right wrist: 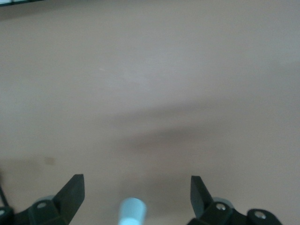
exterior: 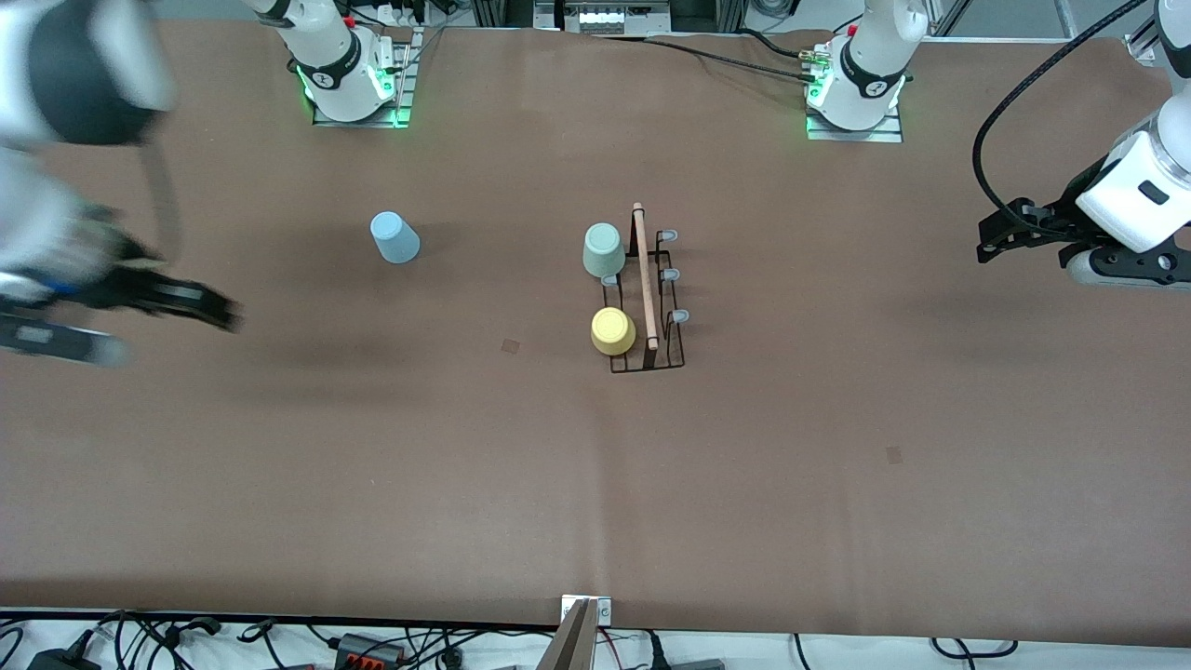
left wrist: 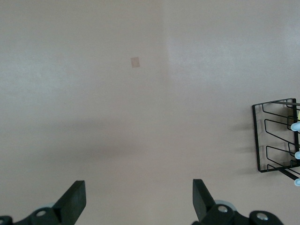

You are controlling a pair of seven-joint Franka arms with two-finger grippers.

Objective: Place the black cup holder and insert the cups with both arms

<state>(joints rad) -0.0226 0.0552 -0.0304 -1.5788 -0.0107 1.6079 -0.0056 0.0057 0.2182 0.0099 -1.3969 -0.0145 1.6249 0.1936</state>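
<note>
Black wire forms the cup holder [exterior: 646, 302] at mid-table, its wooden handle [exterior: 645, 275] running from near the front camera toward the bases; yellow cup [exterior: 613, 331] and, farther, mint cup [exterior: 603, 250] are seated. The blue cup [exterior: 395, 237] stands upright; a topple is risked if nudged by the right gripper [exterior: 200, 307], held open; the left gripper [exterior: 1000, 228], also open, waits.

Even, bright overhead light falls on the brown tabletop [exterior: 595, 484], with soft, diffuse shadows — faint dark smudges lie beside the light blue cup [exterior: 395, 237] and under both arms. The right gripper [exterior: 200, 307] is smeared by motion blur in the front view; the black cup holder [exterior: 647, 298] stays crisp. Green indicator lamps glow at the arm bases. Both wrist views look washed-out and pale — the right one soft, with a broad shadow band.
</note>
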